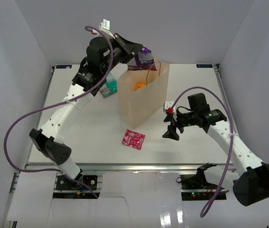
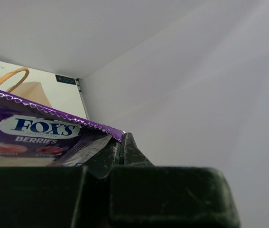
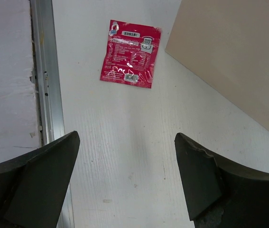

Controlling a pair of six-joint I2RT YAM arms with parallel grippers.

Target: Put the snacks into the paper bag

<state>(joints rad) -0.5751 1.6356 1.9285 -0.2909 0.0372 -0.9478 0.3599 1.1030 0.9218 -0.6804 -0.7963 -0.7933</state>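
The left fingers (image 2: 121, 145) are clamped together on a corner of the purple packet (image 2: 39, 133), held above the open mouth of the paper bag (image 1: 143, 102). Its crimped edge slants, and its white oval reads "FOX'S" with "BERRIES" below. The pink-red packet (image 3: 131, 53) lies flat on the surface (image 1: 91, 137) before the bag, its print too small to read. The right fingers (image 3: 125, 142) stand wide apart, empty, near it.

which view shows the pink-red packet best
Right wrist: the pink-red packet lies flat, whole and large, print visible. Top external shows it small, in front of the paper bag. Left wrist does not show it.
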